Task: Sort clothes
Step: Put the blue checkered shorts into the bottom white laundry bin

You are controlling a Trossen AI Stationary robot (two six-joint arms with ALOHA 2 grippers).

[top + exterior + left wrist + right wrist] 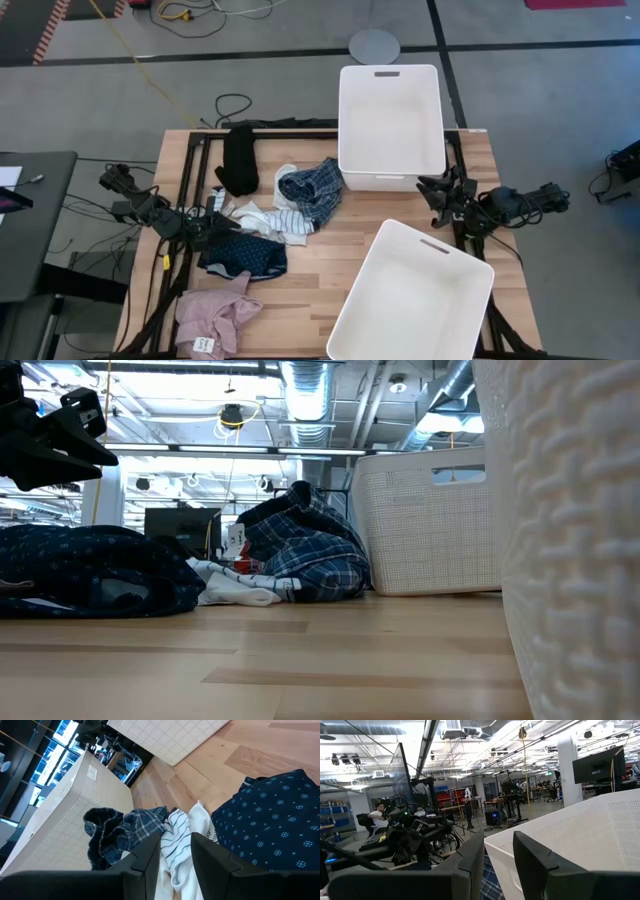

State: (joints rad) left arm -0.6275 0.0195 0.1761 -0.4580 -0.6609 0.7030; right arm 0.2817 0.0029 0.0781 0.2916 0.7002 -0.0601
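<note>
My arms are dark, jointed, with black cables trailing; my left gripper (175,857) and right gripper (497,865) carry flat black angular fingers.

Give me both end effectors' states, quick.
Left end effector: open, empty, above the navy patterned cloth.
Right end effector: open, empty, by the far bin.

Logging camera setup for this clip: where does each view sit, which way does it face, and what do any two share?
High: overhead, straight down on the table; both arms show, left gripper, right gripper.
Low: table height, level across; one arm at the top corner.
Left wrist: past its fingers, open, onto the socks.
Right wrist: past its fingers, open, over a bin into the room.
High, low and left wrist share the plaid shirt.
</note>
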